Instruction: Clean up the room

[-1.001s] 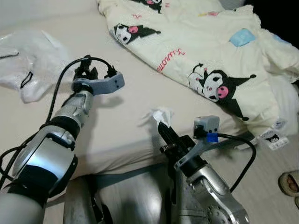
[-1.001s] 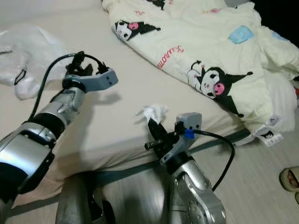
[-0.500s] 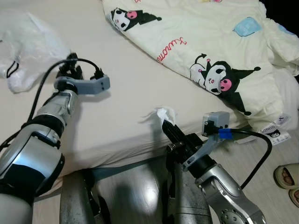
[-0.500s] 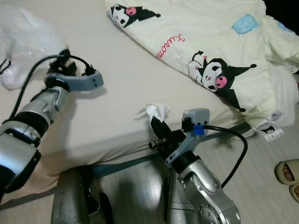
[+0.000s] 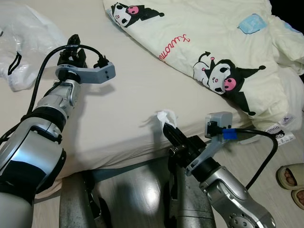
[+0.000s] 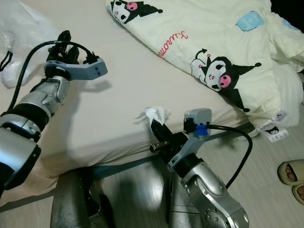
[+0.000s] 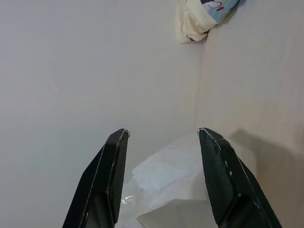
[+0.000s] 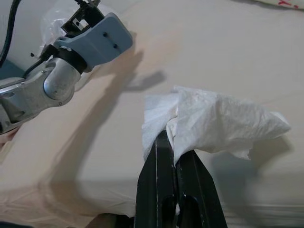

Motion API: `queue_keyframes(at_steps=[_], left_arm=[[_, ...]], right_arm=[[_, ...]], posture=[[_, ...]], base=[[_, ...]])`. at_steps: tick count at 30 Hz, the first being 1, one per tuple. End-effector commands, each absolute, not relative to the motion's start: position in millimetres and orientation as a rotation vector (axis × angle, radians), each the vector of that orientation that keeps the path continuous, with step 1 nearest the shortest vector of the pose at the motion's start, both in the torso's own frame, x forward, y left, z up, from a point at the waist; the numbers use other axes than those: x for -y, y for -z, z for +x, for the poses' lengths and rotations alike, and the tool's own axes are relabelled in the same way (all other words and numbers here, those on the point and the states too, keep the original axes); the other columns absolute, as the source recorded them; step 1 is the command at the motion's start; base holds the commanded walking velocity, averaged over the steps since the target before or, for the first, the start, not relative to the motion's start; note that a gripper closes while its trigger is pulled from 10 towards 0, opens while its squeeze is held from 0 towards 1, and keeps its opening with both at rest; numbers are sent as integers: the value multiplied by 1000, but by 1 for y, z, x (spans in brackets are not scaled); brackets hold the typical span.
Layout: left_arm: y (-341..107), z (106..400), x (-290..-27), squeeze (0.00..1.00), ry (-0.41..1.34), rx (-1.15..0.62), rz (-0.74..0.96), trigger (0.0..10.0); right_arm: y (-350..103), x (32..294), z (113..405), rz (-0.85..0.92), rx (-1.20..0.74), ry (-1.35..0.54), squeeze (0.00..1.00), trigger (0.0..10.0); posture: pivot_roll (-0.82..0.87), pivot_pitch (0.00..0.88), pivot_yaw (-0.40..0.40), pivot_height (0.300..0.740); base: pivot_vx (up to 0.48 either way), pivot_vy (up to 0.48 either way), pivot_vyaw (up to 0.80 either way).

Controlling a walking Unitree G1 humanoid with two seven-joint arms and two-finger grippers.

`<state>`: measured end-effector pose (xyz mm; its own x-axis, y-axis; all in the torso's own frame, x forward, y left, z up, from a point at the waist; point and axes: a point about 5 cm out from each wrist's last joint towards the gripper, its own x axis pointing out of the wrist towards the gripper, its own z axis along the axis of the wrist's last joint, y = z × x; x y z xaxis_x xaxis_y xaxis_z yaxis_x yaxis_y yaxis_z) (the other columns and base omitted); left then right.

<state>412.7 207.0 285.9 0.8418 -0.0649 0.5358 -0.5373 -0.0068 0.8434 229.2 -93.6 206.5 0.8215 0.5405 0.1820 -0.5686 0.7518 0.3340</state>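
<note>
2 end effectors are at work over a bed (image 5: 123, 109) covered in a plain cream sheet. The right end effector (image 5: 169, 130) sits at the near edge of the bed, its 2 black fingers (image 8: 164, 161) pressed together and clamped on a crumpled white tissue (image 8: 213, 123), which bunches out above the fingertips and hangs just over the sheet close to that edge. The left end effector (image 7: 161, 135) reaches farther in, toward the far left part of the bed, with its 2 fingers (image 7: 116, 156) spread well apart and holding nothing; between them the left wrist view shows a clear, crinkled plastic bag (image 7: 180, 185) lying on the sheet just ahead of the tips. In the eye views that same bag (image 5: 23, 38) spreads across the far left corner of the bed, beside the left wrist. A pale yellow quilt (image 5: 213, 52) printed with black-and-pink cartoon figures covers the far right part of the bed and drapes over its right edge, well apart from the tissue. On the floor by the right side of the bed lie 2 slippers (image 5: 290, 183), side by side.
</note>
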Motion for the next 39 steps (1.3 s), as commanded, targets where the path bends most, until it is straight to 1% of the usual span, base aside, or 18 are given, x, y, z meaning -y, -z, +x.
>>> queue_keyframes(at_steps=[1,7,10,11,21,24,26,30,31,36,37,39], left_arm=[[-287,410,-220,0,-413,473,1610,10000],[-285,411,-223,0,-394,448,1657,10000],[-283,411,-225,0,-374,408,1680,10000],[-281,412,-226,1000,-360,386,1684,10000],[-277,412,-229,1000,-329,340,1702,10000],[-277,412,-230,1000,-319,337,1730,10000],[-282,410,-238,1000,-362,323,1766,10000],[-285,410,-242,1000,-393,306,1776,10000],[-286,410,-243,0,-405,302,1778,10000],[-290,410,-242,0,-415,306,1768,10000],[-290,410,-241,0,-413,311,1775,0],[-288,411,-239,0,-402,305,1786,0]], right_arm=[[-210,94,224,400,79,-615,0,10000],[-212,95,224,408,77,-613,0,10000],[-215,96,226,409,84,-609,0,10000],[-216,97,227,410,90,-607,0,10000],[-220,99,228,418,107,-596,0,10000],[-222,99,229,420,111,-594,0,10000],[-225,99,229,429,121,-596,0,10000],[-226,99,230,433,127,-595,0,10000],[-227,99,230,437,132,-594,0,10000],[-230,100,230,443,138,-595,0,10000],[-231,99,231,444,140,-595,0,10000],[-233,100,231,447,146,-594,0,10000]], posture=[[-280,552,-10,495],[-281,553,-11,495],[-279,554,-11,495],[-279,552,-10,495],[-273,549,-3,495],[-265,545,-1,495],[-266,542,1,495],[-268,541,1,495],[-270,540,0,495],[-276,537,-1,495],[-280,534,0,495],[-282,533,-1,495]], base=[[0,0,0],[0,0,0],[0,0,0],[0,0,0],[0,0,0],[0,0,0],[0,0,0],[0,0,0],[0,0,0],[0,0,0],[0,0,0],[0,0,0]])
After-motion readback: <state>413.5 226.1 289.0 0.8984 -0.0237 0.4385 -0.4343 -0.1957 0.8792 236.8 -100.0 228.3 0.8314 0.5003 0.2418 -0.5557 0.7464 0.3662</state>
